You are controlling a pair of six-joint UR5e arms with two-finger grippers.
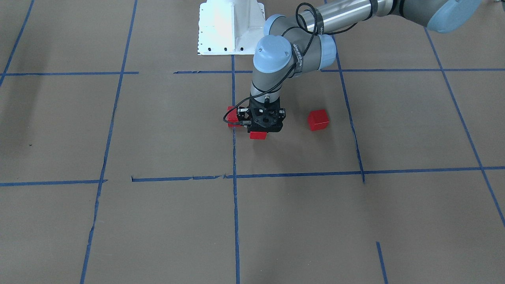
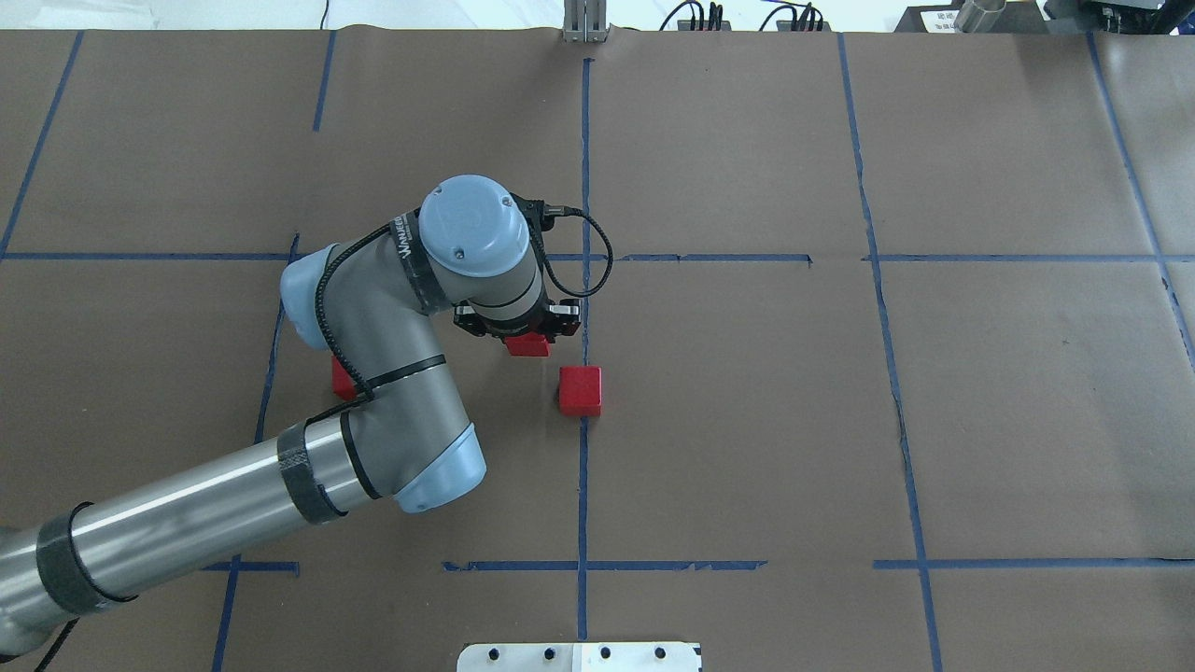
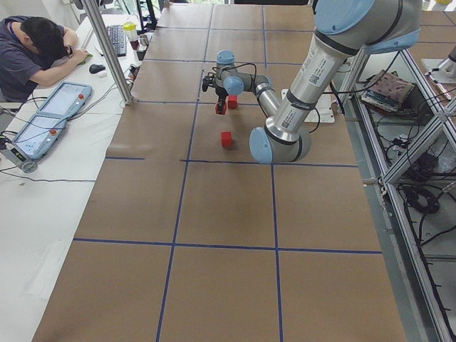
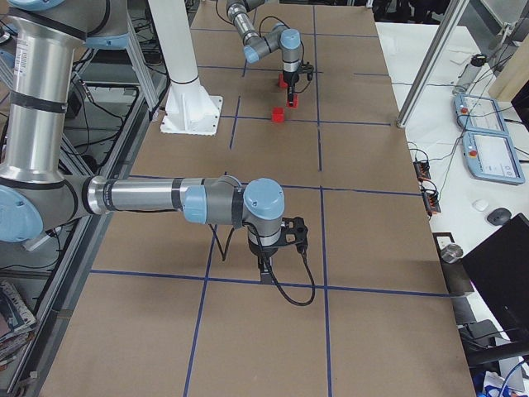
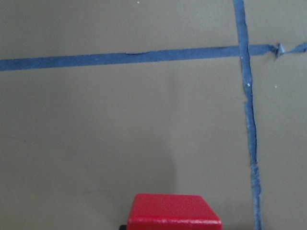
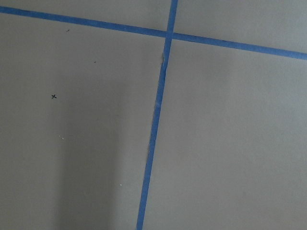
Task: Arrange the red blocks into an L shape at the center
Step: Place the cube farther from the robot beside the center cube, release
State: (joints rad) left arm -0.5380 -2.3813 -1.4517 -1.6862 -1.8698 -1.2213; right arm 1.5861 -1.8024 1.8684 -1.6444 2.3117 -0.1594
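Three red blocks lie near the center, where a blue tape line (image 2: 584, 308) crosses the brown paper. One block (image 2: 580, 389) sits on that line; in the front view (image 1: 232, 115) it is half hidden behind the gripper. A second block (image 1: 318, 119) lies apart on my left, partly hidden under the arm in the overhead view (image 2: 342, 378). My left gripper (image 1: 262, 127) points straight down and is shut on the third block (image 1: 258, 135), which also shows at the bottom of the left wrist view (image 5: 172, 214). My right gripper (image 4: 265, 266) hangs over bare paper far from the blocks; I cannot tell whether it is open or shut.
The white robot base plate (image 1: 230, 27) stands at the table's robot side. My left arm's elbow (image 2: 411, 448) reaches over the left-hand cells. A side table (image 3: 43, 178) with a person, tablets and a metal post (image 3: 117, 64) runs along the far edge.
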